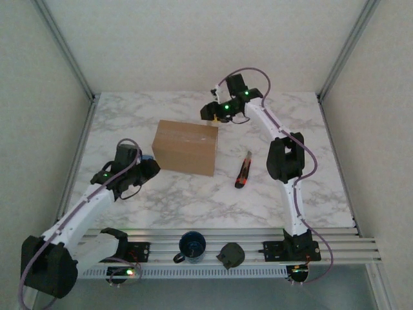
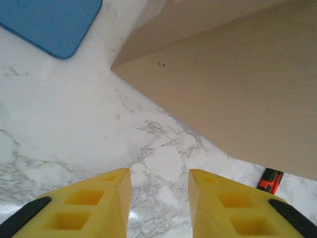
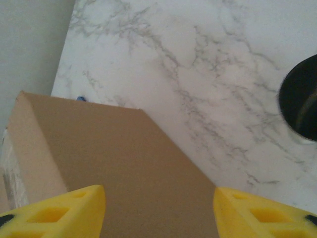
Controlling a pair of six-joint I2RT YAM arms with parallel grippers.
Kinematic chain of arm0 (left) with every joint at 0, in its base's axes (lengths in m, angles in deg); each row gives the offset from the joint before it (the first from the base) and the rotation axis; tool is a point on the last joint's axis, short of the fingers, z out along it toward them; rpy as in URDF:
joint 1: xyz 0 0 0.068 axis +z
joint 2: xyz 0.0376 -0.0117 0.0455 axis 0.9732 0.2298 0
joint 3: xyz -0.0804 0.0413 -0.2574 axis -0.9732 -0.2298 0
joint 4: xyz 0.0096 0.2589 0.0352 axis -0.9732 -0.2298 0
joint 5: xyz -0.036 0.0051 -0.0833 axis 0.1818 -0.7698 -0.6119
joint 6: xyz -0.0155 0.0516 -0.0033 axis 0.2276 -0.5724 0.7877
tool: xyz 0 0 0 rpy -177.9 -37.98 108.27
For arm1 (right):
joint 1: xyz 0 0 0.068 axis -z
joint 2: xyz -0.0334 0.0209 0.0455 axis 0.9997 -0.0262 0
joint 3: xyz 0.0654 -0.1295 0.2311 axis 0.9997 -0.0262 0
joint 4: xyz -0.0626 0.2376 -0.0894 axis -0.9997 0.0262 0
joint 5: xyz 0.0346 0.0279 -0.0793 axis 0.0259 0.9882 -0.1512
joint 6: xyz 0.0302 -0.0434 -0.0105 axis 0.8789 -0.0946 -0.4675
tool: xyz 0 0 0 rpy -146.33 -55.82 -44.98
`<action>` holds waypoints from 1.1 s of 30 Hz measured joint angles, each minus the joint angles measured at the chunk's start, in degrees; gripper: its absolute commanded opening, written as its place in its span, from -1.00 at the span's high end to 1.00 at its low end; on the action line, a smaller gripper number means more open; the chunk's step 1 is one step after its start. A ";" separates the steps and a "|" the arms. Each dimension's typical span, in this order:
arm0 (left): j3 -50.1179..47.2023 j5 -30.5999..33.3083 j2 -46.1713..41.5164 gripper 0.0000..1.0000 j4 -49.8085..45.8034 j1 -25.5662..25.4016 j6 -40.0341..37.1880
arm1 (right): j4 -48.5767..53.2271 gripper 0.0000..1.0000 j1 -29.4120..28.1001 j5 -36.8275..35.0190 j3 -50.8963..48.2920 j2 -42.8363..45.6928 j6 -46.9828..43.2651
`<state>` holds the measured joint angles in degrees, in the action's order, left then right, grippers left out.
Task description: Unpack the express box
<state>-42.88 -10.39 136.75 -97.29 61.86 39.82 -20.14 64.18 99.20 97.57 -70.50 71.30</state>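
— At mid-table the express box (image 1: 185, 147) sits shut; why flank it?
— To brace it, likely: left gripper (image 2: 159, 173) by its near corner, right gripper (image 3: 158, 193) over the far edge, jaws parted, empty.

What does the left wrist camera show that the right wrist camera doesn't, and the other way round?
Left wrist adds: a flat blue object with a rounded corner near the express box, and the red-and-black end of a utility knife just past the box's edge.
Right wrist adds: a dark round object cut off at the right edge, too partial to identify.
Shared: the brown box on the marble table, with open yellow jaws in front, the left gripper and the right gripper, both holding nothing.
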 measured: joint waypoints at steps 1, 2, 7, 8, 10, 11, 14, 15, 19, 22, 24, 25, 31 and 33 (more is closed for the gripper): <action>-0.39 -0.17 1.03 0.31 1.33 -0.13 0.39 | -0.59 -0.13 -0.24 0.37 -1.57 0.72 0.04; -0.55 -0.33 2.43 0.31 2.75 -0.20 0.76 | -1.31 -0.12 -0.55 0.76 -3.63 1.64 0.33; 0.26 -0.20 9.94 0.33 9.35 -0.24 1.05 | -6.27 -0.10 -1.53 1.90 -14.75 7.56 2.54; 1.01 0.07 11.82 0.34 9.77 -0.22 0.98 | -7.76 -0.10 -1.60 1.73 -17.38 8.96 3.19; 2.80 1.14 14.62 0.35 10.64 -0.15 0.55 | -10.78 -0.09 -1.14 1.53 -21.99 11.82 4.74; 3.89 1.84 15.87 0.35 10.84 -0.17 0.13 | -12.48 -0.09 -0.92 1.29 -24.68 13.46 5.62; 6.60 4.33 18.93 0.35 11.02 -0.04 -1.11 | -16.04 -0.09 -0.96 0.76 -32.02 18.23 8.15; 7.39 5.05 19.65 0.34 10.99 0.04 -1.57 | -16.96 -0.09 -1.14 0.48 -34.18 19.69 9.05; 10.01 7.15 22.36 0.35 11.06 0.22 -3.08 | -19.43 -0.09 -2.84 -1.38 -41.88 25.38 12.15; 11.28 7.91 23.74 0.38 11.30 0.39 -4.20 | -18.71 -0.15 -4.55 -5.11 -43.85 28.24 13.38; 11.78 7.98 24.00 0.39 11.37 0.37 -4.81 | -16.20 -0.20 -5.31 -9.40 -43.06 29.03 13.27; 12.22 7.96 24.06 0.38 11.15 0.33 -5.03 | -13.99 -0.24 -5.68 -12.20 -41.72 29.05 12.94; 17.49 11.28 21.16 -0.04 5.03 -0.09 -6.19 | -1.53 -0.55 -10.12 -27.58 -27.41 28.94 9.70; 19.10 12.24 18.12 -0.22 2.38 -0.07 -6.32 | 0.81 -0.58 -12.57 -30.45 -23.30 28.94 9.22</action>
<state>-23.78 1.85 154.86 -94.91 61.80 33.51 -19.33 51.62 68.76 74.27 -41.56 80.52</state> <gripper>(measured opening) 0.545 0.778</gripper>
